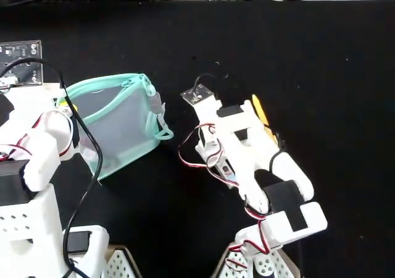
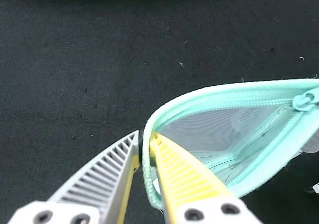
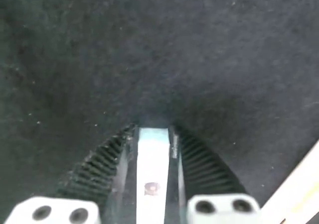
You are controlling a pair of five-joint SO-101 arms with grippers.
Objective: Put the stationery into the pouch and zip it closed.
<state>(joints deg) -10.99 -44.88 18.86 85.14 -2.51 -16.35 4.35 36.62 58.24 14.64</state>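
pouch (image 2: 234,92) rim in left pincer (image 2: 145,136) (pale bar (image 3: 152,169) in right pincer (image 3: 152,131))

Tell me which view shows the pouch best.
The high view: nearly the whole pouch lies on the black table. The left wrist view gives a close part, its rim between the jaws of the left gripper.

No text, number or sign can be read. The circuit board (image 1: 21,60) on the left arm carries small pale markings too fine to make out. The pale strip (image 3: 152,169) between the jaws of the right gripper (image 3: 153,131) bears one small round mark, blurred beyond reading.
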